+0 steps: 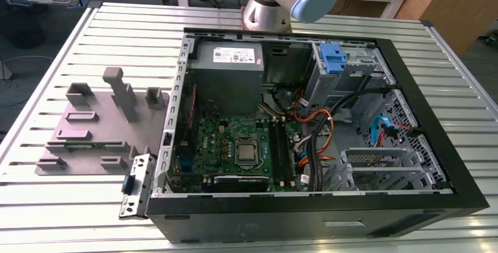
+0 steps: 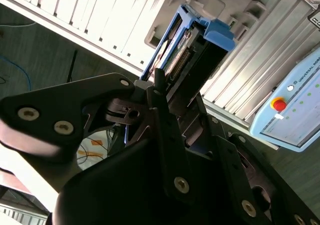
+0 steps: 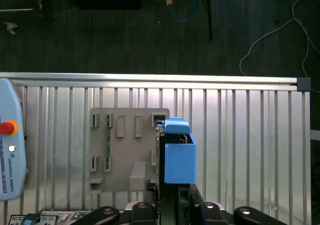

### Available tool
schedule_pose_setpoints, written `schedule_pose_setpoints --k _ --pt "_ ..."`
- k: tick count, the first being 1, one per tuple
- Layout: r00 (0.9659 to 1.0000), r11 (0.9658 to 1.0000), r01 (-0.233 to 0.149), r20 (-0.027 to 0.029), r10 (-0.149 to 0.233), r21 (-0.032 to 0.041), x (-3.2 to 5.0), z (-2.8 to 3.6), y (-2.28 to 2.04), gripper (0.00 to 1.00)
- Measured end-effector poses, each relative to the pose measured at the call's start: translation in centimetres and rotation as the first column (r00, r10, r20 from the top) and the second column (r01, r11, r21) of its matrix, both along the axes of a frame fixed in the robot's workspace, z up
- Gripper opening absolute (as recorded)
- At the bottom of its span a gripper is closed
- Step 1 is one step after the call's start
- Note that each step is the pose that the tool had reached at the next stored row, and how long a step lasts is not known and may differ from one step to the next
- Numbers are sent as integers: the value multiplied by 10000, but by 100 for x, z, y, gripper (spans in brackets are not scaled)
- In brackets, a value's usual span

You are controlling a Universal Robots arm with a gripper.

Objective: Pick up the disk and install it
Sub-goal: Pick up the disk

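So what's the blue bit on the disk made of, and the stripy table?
The blue carrier on the disk looks like matte plastic: even colour, moulded corners. The table looks like metal, probably aluminium: silvery ribbed slats catching bright streaks of light.

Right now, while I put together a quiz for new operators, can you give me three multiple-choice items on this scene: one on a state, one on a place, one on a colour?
1. The computer case is: A) open, B) closed, C) upside down.
2. The disk is: A) inside the computer case, B) in the gripper, C) in a person's hand.
3. The disk's carrier is: A) red, B) blue, C) green.
Key: 1 A, the motherboard shows inside; 2 B, the gripper is clamped on it in both wrist views; 3 B, blue plastic wraps its end.
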State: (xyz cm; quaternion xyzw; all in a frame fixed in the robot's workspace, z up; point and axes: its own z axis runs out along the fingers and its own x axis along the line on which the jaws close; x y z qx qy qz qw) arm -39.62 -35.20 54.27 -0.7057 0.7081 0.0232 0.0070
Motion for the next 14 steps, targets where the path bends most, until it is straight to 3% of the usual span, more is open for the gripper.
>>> schedule_pose_setpoints --k 14 --pt "10000 10000 0 -1 0 0 347 -6 0 35"
